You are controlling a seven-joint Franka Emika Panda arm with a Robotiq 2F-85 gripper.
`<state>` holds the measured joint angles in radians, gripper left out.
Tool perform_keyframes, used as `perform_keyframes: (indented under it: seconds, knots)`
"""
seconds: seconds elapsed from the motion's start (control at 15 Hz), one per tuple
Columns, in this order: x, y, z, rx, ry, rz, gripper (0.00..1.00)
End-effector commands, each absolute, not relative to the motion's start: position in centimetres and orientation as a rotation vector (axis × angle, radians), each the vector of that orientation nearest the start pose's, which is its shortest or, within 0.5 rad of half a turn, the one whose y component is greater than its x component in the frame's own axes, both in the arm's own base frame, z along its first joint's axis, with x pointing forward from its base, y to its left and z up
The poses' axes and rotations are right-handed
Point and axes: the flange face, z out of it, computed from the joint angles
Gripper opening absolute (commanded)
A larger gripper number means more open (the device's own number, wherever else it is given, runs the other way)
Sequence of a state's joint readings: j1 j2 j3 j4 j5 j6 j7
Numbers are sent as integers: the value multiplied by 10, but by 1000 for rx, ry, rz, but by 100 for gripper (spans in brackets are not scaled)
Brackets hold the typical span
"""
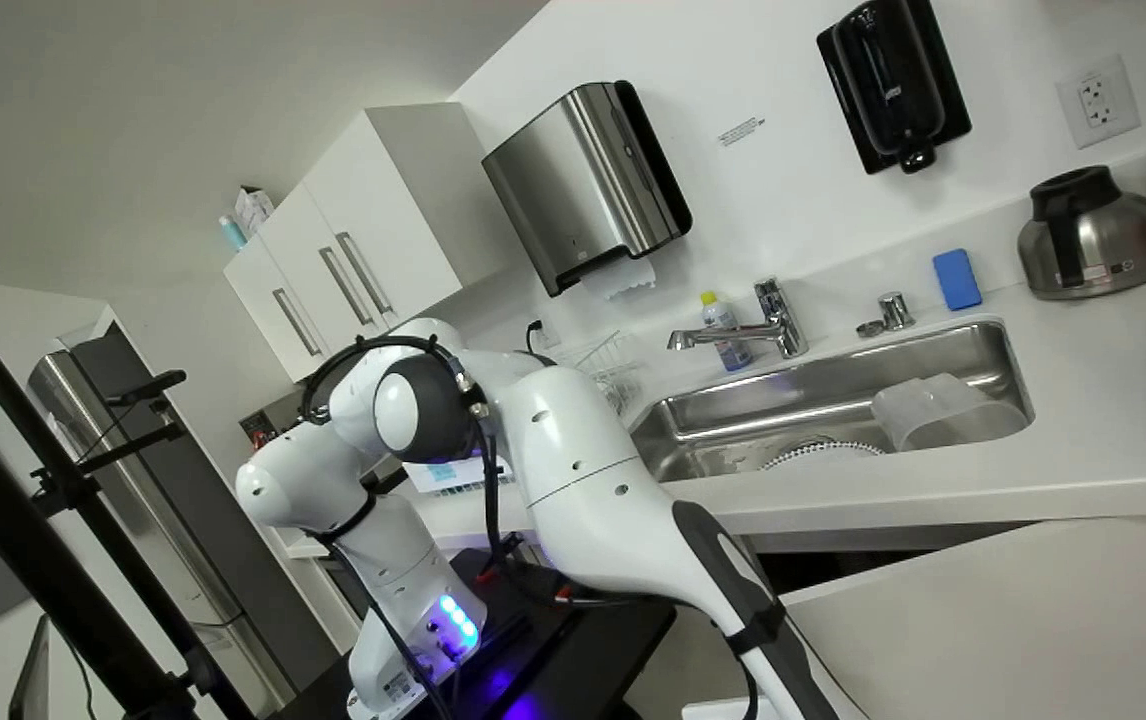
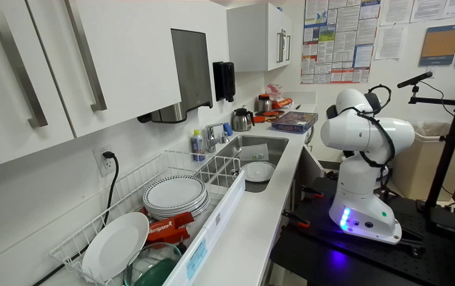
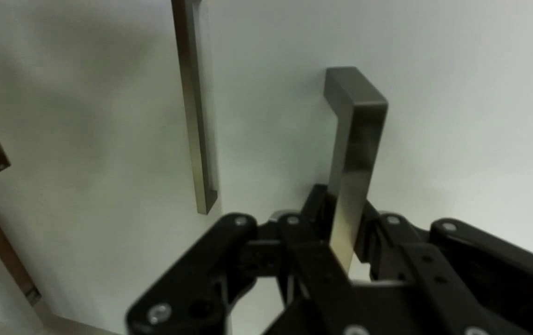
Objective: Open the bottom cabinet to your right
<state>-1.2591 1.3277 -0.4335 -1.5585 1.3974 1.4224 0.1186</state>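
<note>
The jaws pinch the handle (image 3: pixel 354 163), which runs lengthwise twelve to six between them in the wrist view, on the bottom cabinet (image 1: pixel 1013 620), ajar at four o'clock in an exterior view.

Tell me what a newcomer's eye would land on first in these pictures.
Probably the white arm, bent across the middle of an exterior view, with bright blue lights glowing low on it. Next might come the bottom cabinet's white door, standing ajar below the counter at the lower right there. In the wrist view, the claw stands out at lower centre, closed on a silver bar handle.
</note>
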Motion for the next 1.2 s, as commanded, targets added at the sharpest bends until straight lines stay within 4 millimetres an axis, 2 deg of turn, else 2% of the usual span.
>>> perform_keyframes:
  seconds: [0.0,0.27,0.33,0.4,0.6,0.73,0.93,1.0,1.07,1.13]
  knots:
    - [4,-567,-109,-479,1964,110,4]
    - [-22,-607,-99,-533,2086,-2,4]
    - [-24,-617,-90,-567,2119,-10,40]
    - [-23,-625,-73,-631,2139,1,41]
    - [-21,-654,-20,-802,2228,-16,63]
    - [-17,-667,12,-920,2294,-26,79]
    - [-10,-674,35,-1084,2406,-38,98]
    - [-6,-677,40,-1134,2445,-54,100]
    - [-8,-678,45,-1168,2482,-78,97]
    - [-8,-682,59,-1224,2515,-107,97]
